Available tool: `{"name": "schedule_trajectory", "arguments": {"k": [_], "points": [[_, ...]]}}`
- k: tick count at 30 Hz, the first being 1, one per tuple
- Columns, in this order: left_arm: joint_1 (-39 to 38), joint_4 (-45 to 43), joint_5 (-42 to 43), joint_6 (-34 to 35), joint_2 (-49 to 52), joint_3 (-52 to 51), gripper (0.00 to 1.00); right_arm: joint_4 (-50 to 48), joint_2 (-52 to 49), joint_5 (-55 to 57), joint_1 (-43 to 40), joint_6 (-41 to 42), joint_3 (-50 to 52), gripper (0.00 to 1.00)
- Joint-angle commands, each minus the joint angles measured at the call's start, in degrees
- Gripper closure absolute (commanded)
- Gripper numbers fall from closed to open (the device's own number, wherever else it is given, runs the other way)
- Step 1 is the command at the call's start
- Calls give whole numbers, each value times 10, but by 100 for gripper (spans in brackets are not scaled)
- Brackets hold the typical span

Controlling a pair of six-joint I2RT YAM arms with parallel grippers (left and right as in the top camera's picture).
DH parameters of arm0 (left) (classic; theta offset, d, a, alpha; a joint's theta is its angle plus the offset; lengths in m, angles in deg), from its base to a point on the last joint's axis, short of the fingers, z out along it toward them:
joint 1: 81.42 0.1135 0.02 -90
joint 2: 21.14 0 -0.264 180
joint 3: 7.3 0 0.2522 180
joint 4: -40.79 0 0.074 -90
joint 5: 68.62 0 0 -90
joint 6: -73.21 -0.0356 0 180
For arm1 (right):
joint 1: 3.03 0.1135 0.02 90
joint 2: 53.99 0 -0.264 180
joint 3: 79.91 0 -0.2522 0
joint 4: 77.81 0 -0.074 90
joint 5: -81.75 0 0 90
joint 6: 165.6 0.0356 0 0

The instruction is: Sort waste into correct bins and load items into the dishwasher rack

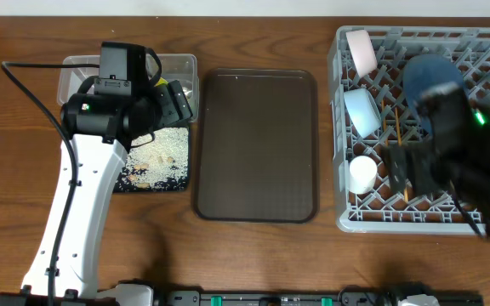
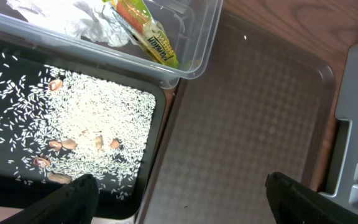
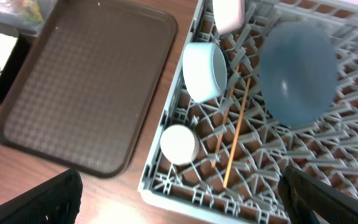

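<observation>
Left gripper (image 2: 182, 198), right gripper (image 3: 185, 202): spread wide, empty. Grey plastic lattice rack (image 3: 160, 190) holds dark blue bowl (image 3: 297, 74), light blue bowl (image 3: 205, 71), cream bowl (image 3: 227, 14), white cup (image 3: 179, 144), 2 wooden chopsticks (image 3: 236, 137). Clear plastic tub (image 2: 188, 67): crumpled tissue (image 2: 86, 25), yellow-green wrapper (image 2: 148, 37). Black tray (image 2: 155, 149): rice (image 2: 104, 118).

You're on a wood-grain table (image 1: 253, 34), low sheen. Brown tray (image 1: 256, 144): matt plastic, fine diamond texture. Left of the brown tray: tub (image 2: 135, 64), clear glossy plastic, w/ crumpled paper tissue (image 2: 86, 22) & shiny printed wrapper (image 2: 148, 37); black tray (image 2: 151, 134), smooth, slight sheen; rice (image 2: 104, 118), matt white. Right of the brown tray: rack (image 3: 166, 180), grey matt plastic; chopsticks (image 3: 236, 134), bare wood; light blue bowl (image 3: 204, 71), smooth, glossy.
</observation>
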Motion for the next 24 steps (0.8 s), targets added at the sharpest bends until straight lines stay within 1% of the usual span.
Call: {"name": "schedule_trajectory", "arguments": {"k": [1,8,12,14,16,18,24], "points": [[2,2,-5,-3,2,-2,11,15,45,7,5,5,-7,1],[2,2,-5,-3,2,-2,11,28,132,0,5,5,-6,1],[2,2,-5,-3,2,-2,11,23,148,20,4,5,0,1],[2,2,-5,-3,2,-2,11,2,155,38,-3,5,16,1],[2,2,-5,-3,2,-2,11,-46,171,45,-10,5,48,1],[2,2,-5,-3,2,-2,11,-119,196,45,-12,5,100,1],[2,2,-5,-3,2,-2,11,-346,279,6,-42,6,308,1]]}}
